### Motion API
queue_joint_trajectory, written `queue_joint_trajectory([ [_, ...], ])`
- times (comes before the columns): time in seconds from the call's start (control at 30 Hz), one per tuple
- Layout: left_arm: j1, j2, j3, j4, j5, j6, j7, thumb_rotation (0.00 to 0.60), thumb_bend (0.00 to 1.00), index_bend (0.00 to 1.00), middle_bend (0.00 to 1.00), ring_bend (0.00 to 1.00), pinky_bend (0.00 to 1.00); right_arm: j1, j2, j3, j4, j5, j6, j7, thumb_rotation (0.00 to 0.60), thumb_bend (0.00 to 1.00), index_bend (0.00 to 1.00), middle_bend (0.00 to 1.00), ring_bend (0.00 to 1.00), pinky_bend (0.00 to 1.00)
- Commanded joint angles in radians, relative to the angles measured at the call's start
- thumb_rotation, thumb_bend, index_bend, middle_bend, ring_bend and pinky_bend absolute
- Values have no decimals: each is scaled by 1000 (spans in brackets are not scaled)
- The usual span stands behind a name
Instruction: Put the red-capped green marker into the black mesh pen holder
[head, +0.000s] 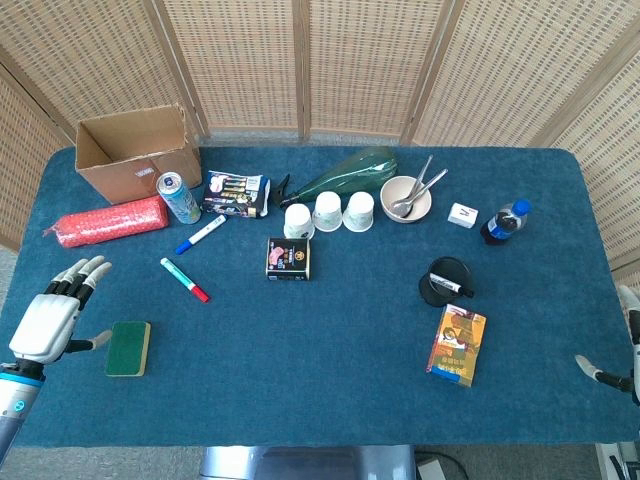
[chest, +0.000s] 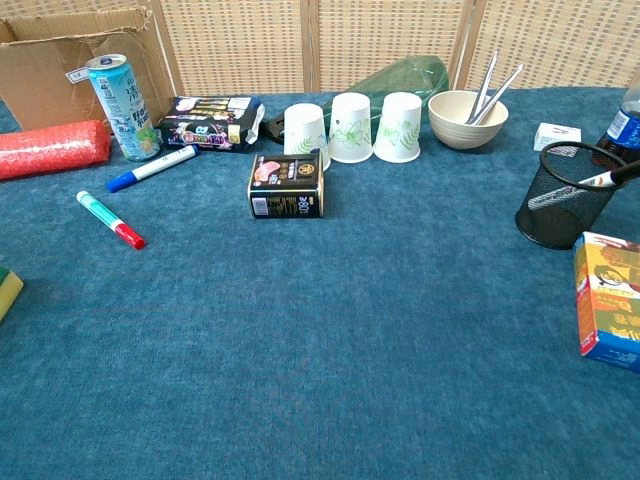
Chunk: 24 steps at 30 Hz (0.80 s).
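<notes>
The red-capped green marker (head: 185, 280) (chest: 110, 220) lies flat on the blue cloth at the left, red cap toward the front. The black mesh pen holder (head: 447, 281) (chest: 566, 194) stands upright at the right with a pen inside. My left hand (head: 55, 313) hovers at the table's left edge, fingers spread, holding nothing, well left of the marker. Only a sliver of my right hand (head: 620, 352) shows at the right edge of the head view, far from the holder, its fingers mostly cut off. Neither hand appears in the chest view.
A blue-capped marker (head: 201, 234), a can (head: 178, 197), a red roll (head: 103, 221), a cardboard box (head: 138, 152) and a green sponge (head: 129, 348) surround the marker. A dark small box (head: 288, 257), three paper cups (head: 328, 212), a bowl (head: 405, 198) and a snack box (head: 457, 344) sit further right.
</notes>
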Motion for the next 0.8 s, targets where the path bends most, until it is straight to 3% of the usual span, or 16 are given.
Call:
queue_joint_trajectory([
  [0.03, 3, -1, 1, 6, -2, -1, 3, 600, 226, 30, 0, 0, 144, 2, -2, 0, 0, 0, -2, -6, 600, 0, 0, 0, 0, 25],
  [0.4, -18, -14, -16, 26, -4, -26, -11, 600, 227, 100, 0, 0, 149, 4, -7, 2, -2, 8, -5, -20, 600, 0, 0, 0, 0, 25],
  [0.8, -178, -69, -64, 67, -47, -250, 167, 600, 333, 323, 0, 0, 150, -4, 9, 5, -2, 9, -4, 20, 600, 0, 0, 0, 0, 25],
])
